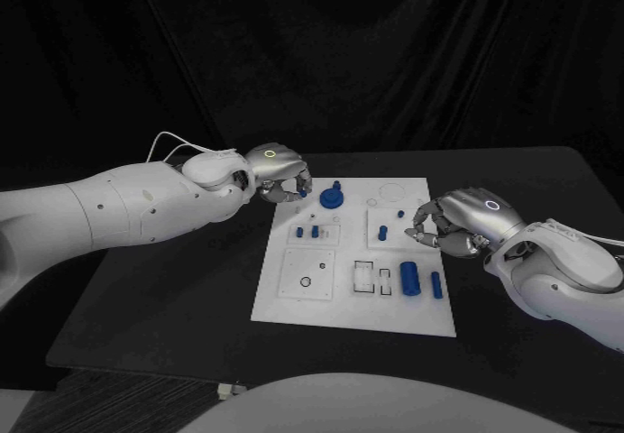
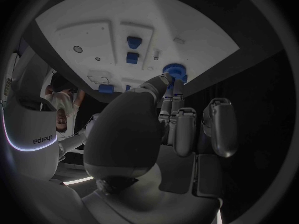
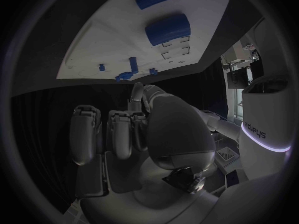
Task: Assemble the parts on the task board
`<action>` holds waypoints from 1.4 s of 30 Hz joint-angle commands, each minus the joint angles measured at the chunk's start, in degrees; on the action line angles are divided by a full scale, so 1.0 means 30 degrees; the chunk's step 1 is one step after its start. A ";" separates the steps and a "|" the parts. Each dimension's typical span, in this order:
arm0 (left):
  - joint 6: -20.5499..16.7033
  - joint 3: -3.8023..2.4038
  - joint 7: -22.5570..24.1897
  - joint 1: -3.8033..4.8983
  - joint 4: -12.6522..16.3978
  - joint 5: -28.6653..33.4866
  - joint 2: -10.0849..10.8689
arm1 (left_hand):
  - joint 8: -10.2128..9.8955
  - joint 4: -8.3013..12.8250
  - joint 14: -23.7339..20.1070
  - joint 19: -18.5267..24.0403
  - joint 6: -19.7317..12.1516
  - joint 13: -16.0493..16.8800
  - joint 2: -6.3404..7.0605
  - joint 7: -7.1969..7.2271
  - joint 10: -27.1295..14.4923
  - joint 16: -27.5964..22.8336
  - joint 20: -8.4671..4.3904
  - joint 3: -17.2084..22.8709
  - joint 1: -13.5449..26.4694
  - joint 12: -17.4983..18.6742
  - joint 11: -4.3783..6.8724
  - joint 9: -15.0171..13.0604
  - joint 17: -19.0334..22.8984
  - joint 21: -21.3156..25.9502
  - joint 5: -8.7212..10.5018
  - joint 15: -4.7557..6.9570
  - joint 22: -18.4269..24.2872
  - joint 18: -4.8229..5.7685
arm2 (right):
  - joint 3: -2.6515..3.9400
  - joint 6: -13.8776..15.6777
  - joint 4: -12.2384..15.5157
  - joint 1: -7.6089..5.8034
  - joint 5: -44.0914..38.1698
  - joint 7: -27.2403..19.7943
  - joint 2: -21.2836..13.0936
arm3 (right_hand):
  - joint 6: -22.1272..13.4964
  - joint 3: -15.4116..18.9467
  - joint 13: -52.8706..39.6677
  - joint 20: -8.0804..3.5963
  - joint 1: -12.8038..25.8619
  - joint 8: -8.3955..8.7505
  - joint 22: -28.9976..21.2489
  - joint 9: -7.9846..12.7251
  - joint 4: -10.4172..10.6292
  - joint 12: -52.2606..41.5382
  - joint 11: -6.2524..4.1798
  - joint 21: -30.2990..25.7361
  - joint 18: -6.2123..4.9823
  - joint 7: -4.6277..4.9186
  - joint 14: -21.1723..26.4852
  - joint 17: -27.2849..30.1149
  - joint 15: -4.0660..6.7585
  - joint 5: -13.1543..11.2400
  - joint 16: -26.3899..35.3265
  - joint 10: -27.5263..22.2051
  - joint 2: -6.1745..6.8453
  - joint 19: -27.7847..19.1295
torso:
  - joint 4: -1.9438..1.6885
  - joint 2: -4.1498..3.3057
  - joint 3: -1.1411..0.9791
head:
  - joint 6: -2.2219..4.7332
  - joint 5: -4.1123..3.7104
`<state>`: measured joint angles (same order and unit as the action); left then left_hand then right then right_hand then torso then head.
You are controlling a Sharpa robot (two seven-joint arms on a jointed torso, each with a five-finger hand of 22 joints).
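The white task board lies mid-table. On it stand a blue gear, two small blue pegs, a blue peg, and a thick blue cylinder beside a thinner one. My left hand hovers at the board's far left corner, fingers curled around a small blue part. In the left wrist view its fingertips sit just before the gear. My right hand sits at the board's right edge with its fingers curled in and nothing between them.
The board has rectangular recesses and a round hole near its front, and a ring outline at the far right. Black table surrounds it. The right wrist view shows both cylinders and small pegs.
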<state>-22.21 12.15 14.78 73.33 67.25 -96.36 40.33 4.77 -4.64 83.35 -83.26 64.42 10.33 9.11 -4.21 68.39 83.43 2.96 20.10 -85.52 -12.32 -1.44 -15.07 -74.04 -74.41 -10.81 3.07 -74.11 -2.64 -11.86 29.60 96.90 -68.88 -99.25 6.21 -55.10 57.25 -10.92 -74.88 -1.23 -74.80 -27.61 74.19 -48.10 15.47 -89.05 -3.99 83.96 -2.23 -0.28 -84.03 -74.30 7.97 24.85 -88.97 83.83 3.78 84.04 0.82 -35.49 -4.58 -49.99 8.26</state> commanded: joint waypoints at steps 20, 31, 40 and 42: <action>0.0906 -0.0006 0.0251 -0.0800 -0.0884 -0.0039 -0.0953 | 0.0506 0.0346 0.1090 0.0086 0.0981 -0.0140 -0.0473 -0.0135 0.0361 0.0217 -0.0020 0.1056 0.0109 0.0475 0.0078 -0.0113 -0.1752 0.0206 0.0294 0.0128 -0.3705 -0.0311 | 0.0014 -0.0152 -0.0005 0.0054 0.0088 0.0274 0.0074 | 0.0101 -0.0903 -0.5040 0.0043 -0.0330 0.0613 0.4415 -0.0023 -0.0141 -0.0317 -0.0026 -0.0415 0.0107 -0.0023 -0.1688 -0.3706 -0.0103 0.0421 0.0273 0.2056 0.0147 0.0729 | 0.0014 -0.0045 0.0029 | -0.0002 -0.0020; 0.1066 -0.0006 0.0281 -0.0953 -0.0923 -0.0039 -0.1119 | 0.0498 0.0341 0.1081 0.0093 0.0979 -0.0149 -0.0496 -0.0144 0.0373 0.0203 -0.0017 0.1067 0.0111 0.0489 0.0071 -0.0110 -0.1727 0.0222 0.0295 0.0122 -0.3701 -0.0313 | 0.0014 -0.0201 -0.0006 0.0056 0.0102 0.0301 0.0099 | 0.0102 -0.0907 -0.5040 0.0045 -0.0333 0.0616 0.4411 -0.0022 -0.0140 -0.0317 -0.0025 -0.0426 0.0104 -0.0022 -0.1688 -0.3705 -0.0104 0.0421 0.0273 0.2056 0.0147 0.0723 | -0.0001 -0.0035 0.0016 | -0.0002 -0.0121; 0.1015 -0.0006 0.0300 -0.1001 -0.0763 -0.0039 -0.1081 | 0.0491 0.0332 0.1082 0.0095 0.0982 -0.0158 -0.0517 -0.0166 0.0396 0.0207 -0.0012 0.1071 0.0124 0.0503 0.0056 -0.0107 -0.1736 0.0224 0.0296 0.0115 -0.3702 -0.0312 | 0.0014 -0.0197 -0.0024 0.0065 0.0104 0.0303 0.0122 | 0.0107 -0.0917 -0.5040 0.0048 -0.0338 0.0624 0.4404 -0.0018 -0.0137 -0.0317 -0.0024 -0.0448 0.0098 -0.0019 -0.1684 -0.3688 -0.0107 0.0421 0.0281 0.2056 0.0145 0.0713 | 0.0005 -0.0039 0.0019 | -0.0002 -0.0107; 0.1022 -0.0006 0.0305 -0.1010 -0.0727 -0.0039 -0.1082 | 0.0491 0.0332 0.1082 0.0095 0.0982 -0.0158 -0.0517 -0.0166 0.0396 0.0207 -0.0012 0.1071 0.0124 0.0503 0.0056 -0.0107 -0.1736 0.0224 0.0296 0.0115 -0.3702 -0.0312 | 0.0014 -0.0195 -0.0025 0.0069 0.0104 0.0300 0.0132 | 0.0107 -0.0917 -0.5040 0.0048 -0.0338 0.0624 0.4404 -0.0018 -0.0137 -0.0317 -0.0024 -0.0448 0.0098 -0.0019 -0.1684 -0.3688 -0.0107 0.0421 0.0281 0.2056 0.0145 0.0713 | 0.0004 -0.0035 0.0016 | -0.0002 -0.0115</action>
<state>-19.57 12.17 14.95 70.40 64.90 -96.37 37.13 4.76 -4.64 83.35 -83.25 64.61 10.09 9.10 -4.40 69.21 83.43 2.97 20.11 -85.51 -11.45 -1.46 -14.85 -74.04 -74.40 -10.16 3.07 -74.11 -2.64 -11.86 29.10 96.81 -68.82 -98.92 6.23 -54.74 57.25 -10.93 -74.88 -1.23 -74.80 -27.45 74.19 -48.10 15.47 -89.05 -3.99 83.53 -2.24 -0.28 -84.03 -74.30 7.97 24.85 -88.96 83.83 3.78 84.04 0.84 -35.59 -4.53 -49.99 7.90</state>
